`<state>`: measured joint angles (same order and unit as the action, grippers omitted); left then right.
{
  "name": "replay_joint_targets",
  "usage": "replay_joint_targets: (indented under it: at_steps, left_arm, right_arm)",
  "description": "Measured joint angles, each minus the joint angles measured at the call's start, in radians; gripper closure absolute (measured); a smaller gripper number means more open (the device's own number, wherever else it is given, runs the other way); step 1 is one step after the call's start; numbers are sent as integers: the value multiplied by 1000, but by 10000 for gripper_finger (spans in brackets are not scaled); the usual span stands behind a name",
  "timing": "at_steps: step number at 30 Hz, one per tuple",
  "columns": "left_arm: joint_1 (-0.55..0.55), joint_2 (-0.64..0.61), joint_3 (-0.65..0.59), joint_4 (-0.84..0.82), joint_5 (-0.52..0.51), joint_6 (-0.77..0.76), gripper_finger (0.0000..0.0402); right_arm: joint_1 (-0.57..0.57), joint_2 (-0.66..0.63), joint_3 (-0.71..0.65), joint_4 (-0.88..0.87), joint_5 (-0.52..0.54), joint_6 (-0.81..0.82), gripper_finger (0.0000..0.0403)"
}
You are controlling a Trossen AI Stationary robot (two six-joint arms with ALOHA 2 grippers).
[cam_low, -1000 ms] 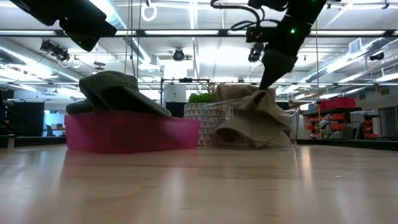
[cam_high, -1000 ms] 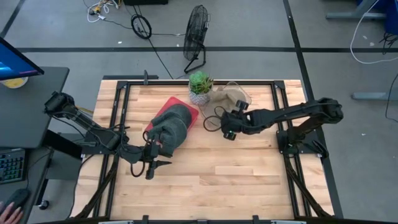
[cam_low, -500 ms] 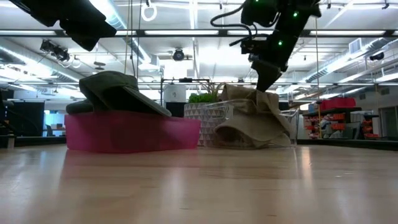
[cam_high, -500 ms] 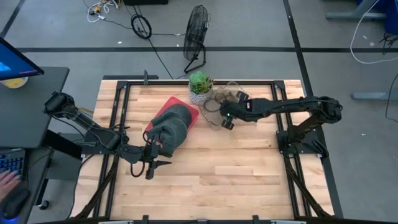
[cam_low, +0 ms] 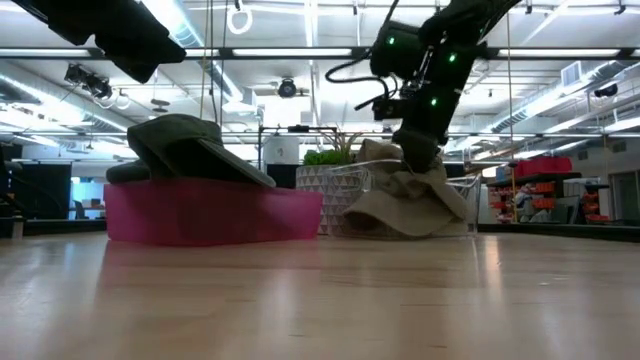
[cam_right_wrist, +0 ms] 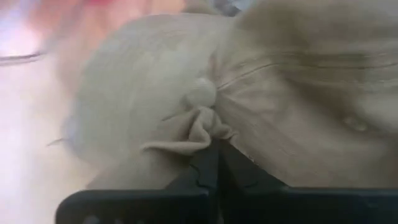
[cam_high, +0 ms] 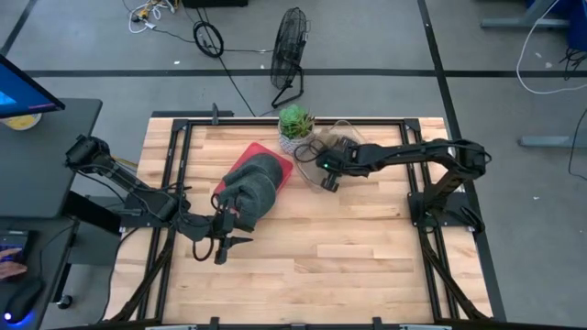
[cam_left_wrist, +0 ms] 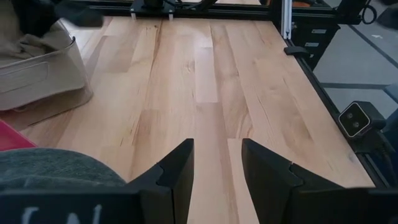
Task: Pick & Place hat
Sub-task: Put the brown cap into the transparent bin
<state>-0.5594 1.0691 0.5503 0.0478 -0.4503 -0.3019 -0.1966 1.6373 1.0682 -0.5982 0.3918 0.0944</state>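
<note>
High view: the right gripper (cam_high: 327,170) reaches across to the beige fabric bucket hat (cam_high: 341,141), which lies under and just behind it, next to the small potted green plant (cam_high: 294,127). The left gripper (cam_high: 223,240) waits beside the dark grey brimmed cap (cam_high: 255,181) resting on the pink tray (cam_high: 281,172).

Low view: the right gripper (cam_low: 418,150) presses down onto the beige hat's crown (cam_low: 410,195), with the plant pot (cam_low: 328,195) just beside the hat.

Left wrist view: the left gripper (cam_left_wrist: 214,171) has its fingers apart with nothing between them; bare wooden table (cam_left_wrist: 211,81) stretches ahead.

Right wrist view: the right gripper (cam_right_wrist: 214,163) has its fingers pinched together on a fold of the beige cloth (cam_right_wrist: 193,124).

I judge the grasp thin, so lift straight and slowly, keeping the brim from snagging the plant. Open table lies before the gripper toward the front edge; the black frame rail (cam_high: 410,165) bounds its outer side.
</note>
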Motion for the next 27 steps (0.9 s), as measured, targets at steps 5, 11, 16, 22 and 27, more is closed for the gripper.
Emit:
replay_joint_targets:
  at_steps: [5,11,16,22,27]
  left_arm:
    - [0,0,0,-2,0,1,264]
    - [0,0,0,-2,0,25,264]
    - [0,0,0,-1,0,45,264]
    - [0,0,0,-1,0,48,264]
    - [0,0,0,-1,0,51,264]
  right_arm:
    - [50,-86,61,-116,-20,-6,386]
    - [50,-145,148,-9,74,-158,364]
    - [-45,-115,151,123,101,-221,363]
    - [-155,-35,150,121,53,-181,393]
    - [-168,-18,150,63,-126,-165,397]
